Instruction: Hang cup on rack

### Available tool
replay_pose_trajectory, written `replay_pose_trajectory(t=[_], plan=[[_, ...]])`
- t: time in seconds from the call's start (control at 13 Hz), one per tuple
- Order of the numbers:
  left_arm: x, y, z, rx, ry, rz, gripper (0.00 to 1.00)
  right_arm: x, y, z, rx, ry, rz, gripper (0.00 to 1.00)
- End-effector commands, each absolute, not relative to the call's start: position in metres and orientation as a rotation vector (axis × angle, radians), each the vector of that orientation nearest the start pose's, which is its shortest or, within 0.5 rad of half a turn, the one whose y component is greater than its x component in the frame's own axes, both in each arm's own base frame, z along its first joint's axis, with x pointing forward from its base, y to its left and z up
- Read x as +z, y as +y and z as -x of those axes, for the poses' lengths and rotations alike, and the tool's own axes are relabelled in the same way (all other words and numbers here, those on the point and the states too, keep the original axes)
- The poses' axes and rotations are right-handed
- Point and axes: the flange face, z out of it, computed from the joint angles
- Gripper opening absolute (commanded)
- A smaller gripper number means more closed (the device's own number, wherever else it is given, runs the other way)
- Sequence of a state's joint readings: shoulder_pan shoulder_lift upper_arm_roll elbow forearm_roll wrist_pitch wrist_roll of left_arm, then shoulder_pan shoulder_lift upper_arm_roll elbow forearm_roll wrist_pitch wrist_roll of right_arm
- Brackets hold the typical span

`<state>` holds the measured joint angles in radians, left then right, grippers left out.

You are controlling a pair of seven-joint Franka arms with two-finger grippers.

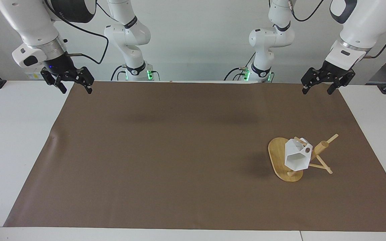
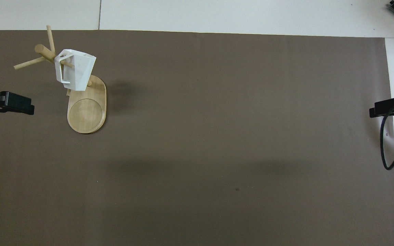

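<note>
Table [image 1: 18, 140]: white top, mostly covered by a big brown mat [image 1: 179, 150].
Right arm: parked up in the air over the middle of the mat's side edge at its own end, right gripper [image 1: 74, 86] with fingers spread wide, nothing in them.
Left arm: same deal at its end, left gripper [image 1: 317, 90] hanging above the mat near the middle of that side, fingers apart and empty, well away from the rack.
Rack [image 1: 284, 160]: bamboo mug tree standing on the mat toward the left arm's end, oval base flat, pegs sticking out.
Cup [image 1: 297, 157]: white faceted one, hung by its handle on a peg, tipped sideways.
</note>
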<state>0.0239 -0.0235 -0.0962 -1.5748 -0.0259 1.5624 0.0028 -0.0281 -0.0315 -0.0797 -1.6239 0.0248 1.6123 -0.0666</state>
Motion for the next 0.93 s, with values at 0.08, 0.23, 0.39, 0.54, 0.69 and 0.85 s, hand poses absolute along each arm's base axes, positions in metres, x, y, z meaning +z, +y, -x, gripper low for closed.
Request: replay_pose_trajectory(t=[0.08,0.23,0.39,0.54,0.69,0.85], plan=[[0.6317,-0.0362,-0.5487,-0.036,0.148,3.170,1.00,0.6231,-0.0553,-0.5404,-0.031,0.084,3.124,1.00],[0.6310,-0.0308,-0.5490,-0.034,0.134,3.175,1.00,0.6230,-0.0553,-0.5404,-0.031,0.084,3.124,1.00],[0.6310,-0.0316,-0.5490,-0.034,0.136,3.175,1.00,0.6230,-0.0553,-0.5404,-0.031,0.084,3.124,1.00],[0.6303,-0.0324,-0.5489,-0.031,0.136,3.183,1.00,0.6230,-0.0553,-0.5404,-0.031,0.084,3.124,1.00],[0.6304,-0.0329,-0.5490,-0.034,0.137,3.187,1.00,0.6223,-0.0561,-0.5403,-0.028,0.087,3.124,1.00],[0.6304,-0.0329,-0.5490,-0.034,0.137,3.187,1.00,0.6231,-0.0561,-0.5403,-0.031,0.087,3.124,1.00]])
